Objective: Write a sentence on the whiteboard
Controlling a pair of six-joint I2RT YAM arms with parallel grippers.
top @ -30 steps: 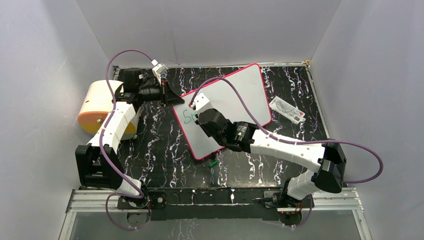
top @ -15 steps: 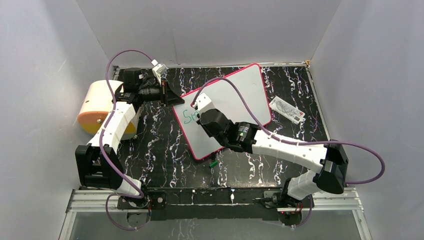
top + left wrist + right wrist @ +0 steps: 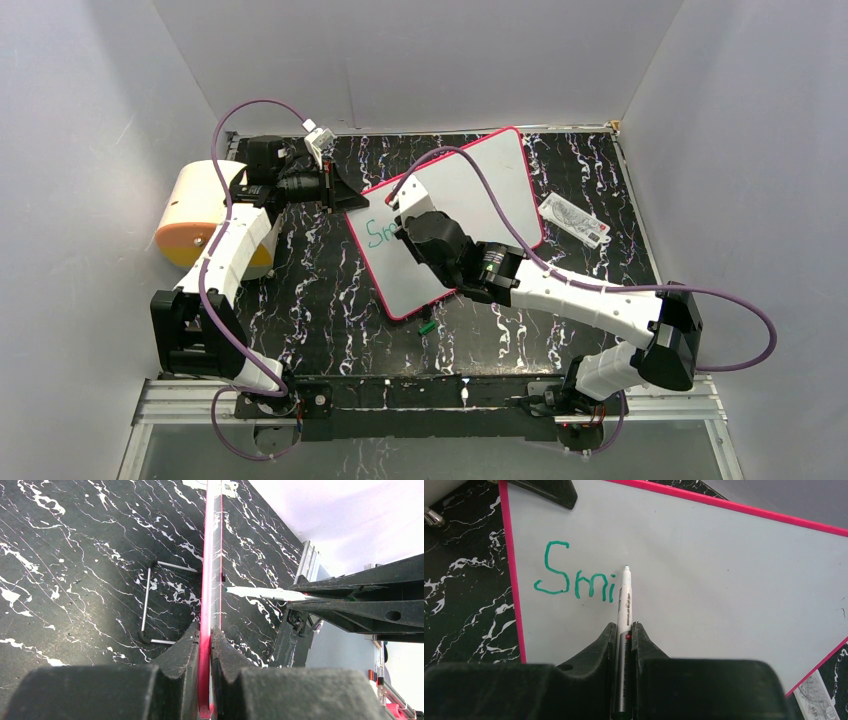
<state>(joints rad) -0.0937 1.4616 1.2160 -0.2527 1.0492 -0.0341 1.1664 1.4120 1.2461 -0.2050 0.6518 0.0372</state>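
Black marbled tabletop spreads under the whiteboard; from above we see the left gripper at its left corner. Only the left wrist view shows those jaws pinching the board edge-on. The right wrist view shows the right gripper clamped on a marker, tip just right of the sentence, 3 teal letters, "Smi".

A black table veined with white stands between grey walls. A cream roll with an orange end lies on its side at the far left. A white packet with a red mark lies at the right. A small green piece sits near the middle.
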